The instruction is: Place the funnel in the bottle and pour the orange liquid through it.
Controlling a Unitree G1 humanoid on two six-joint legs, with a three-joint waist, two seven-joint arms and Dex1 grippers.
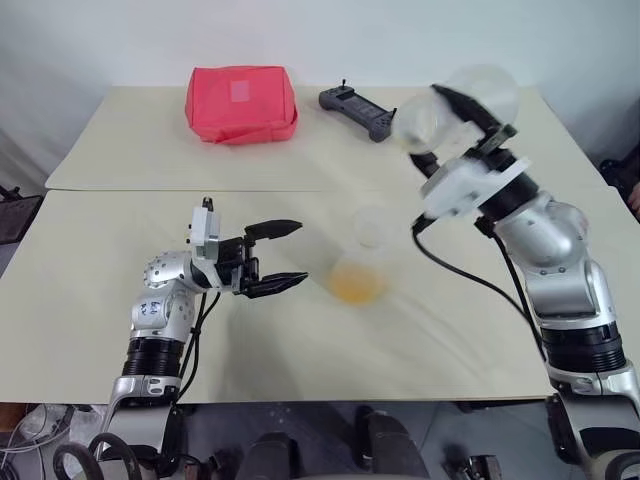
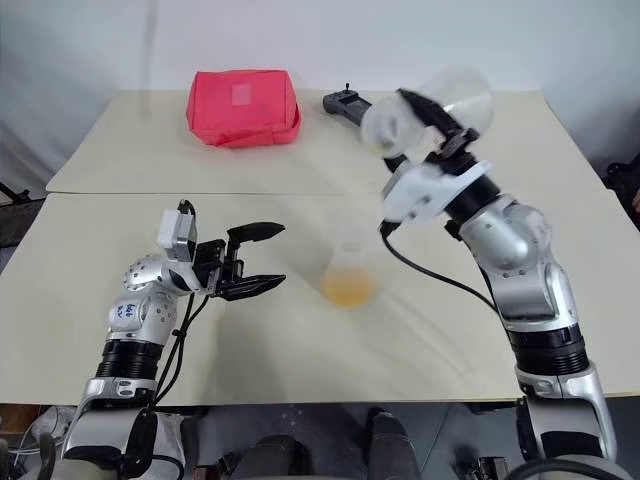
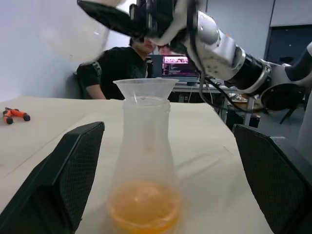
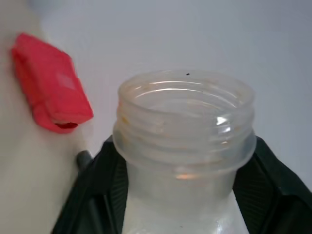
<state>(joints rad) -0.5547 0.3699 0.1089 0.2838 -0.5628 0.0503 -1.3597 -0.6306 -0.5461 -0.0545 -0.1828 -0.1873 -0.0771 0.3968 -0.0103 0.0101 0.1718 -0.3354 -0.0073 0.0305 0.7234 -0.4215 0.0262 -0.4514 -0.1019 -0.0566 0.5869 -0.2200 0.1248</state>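
The left gripper (image 1: 290, 257) hangs low over the near table (image 1: 100, 330), its two black fingers (image 1: 275, 229) spread wide and level, holding nothing. They point toward the bottle (image 1: 358, 275), which stands upright on the table just beside the fingertips, apart from them. In the left wrist view the bottle (image 3: 145, 170) sits midway between the two pads (image 3: 63, 180), with clear gaps on both sides.

The funnel (image 3: 145, 88) is seated in the bottle's neck, rim up. The orange liquid (image 3: 144, 210) lies in the bottle's wide base as a shallow layer; from the head it shows as a bright patch (image 2: 349, 289) on the table top.

Further back and higher, the right gripper (image 1: 470, 115) is raised above the table, closed on a clear jar (image 1: 455, 105). The jar is tilted, its threaded mouth (image 4: 185, 117) turned away from the wrist, and it looks nearly empty, with only faint orange traces inside the neck. The black fingers clasp it on both sides below the thread.

On the far table lie a red pouch (image 1: 241, 103) to the left and a black controller (image 1: 358, 109) beside it. Orange-handled pliers (image 3: 14, 115) lie on the table off to one side in the left wrist view, and a person in a dark top (image 3: 114, 70) sits beyond the table's edge.
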